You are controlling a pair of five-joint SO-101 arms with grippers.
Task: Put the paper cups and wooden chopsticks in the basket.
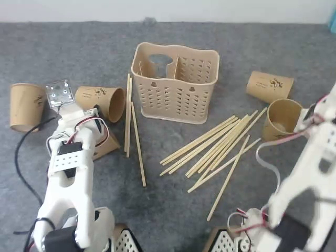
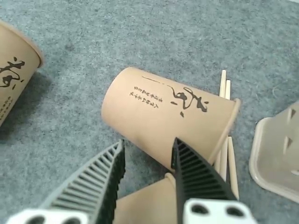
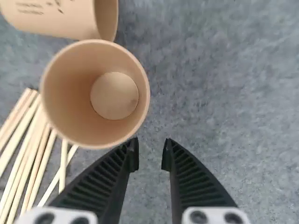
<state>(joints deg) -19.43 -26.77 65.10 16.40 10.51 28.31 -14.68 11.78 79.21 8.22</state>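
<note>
The beige basket (image 1: 176, 84) stands at the back middle. My left gripper (image 2: 148, 148) is open just short of a paper cup (image 2: 168, 116) lying on its side (image 1: 102, 102). A second cup (image 2: 145, 205) lies under it, between the fingers. A third cup (image 1: 26, 105) is at the far left. My right gripper (image 3: 149, 150) hangs narrowly open, with nothing between its fingers, beside an upright cup (image 3: 96, 93) on the right (image 1: 283, 118). Another cup (image 1: 270, 86) lies behind that one. Wooden chopsticks (image 1: 215, 149) are spread across the middle.
Three chopsticks (image 1: 131, 123) lie left of the basket, next to the lying cup's mouth. A basket corner (image 2: 280, 158) is in the left wrist view. Grey carpet covers the table. A black cable (image 1: 23, 157) trails beside the left arm.
</note>
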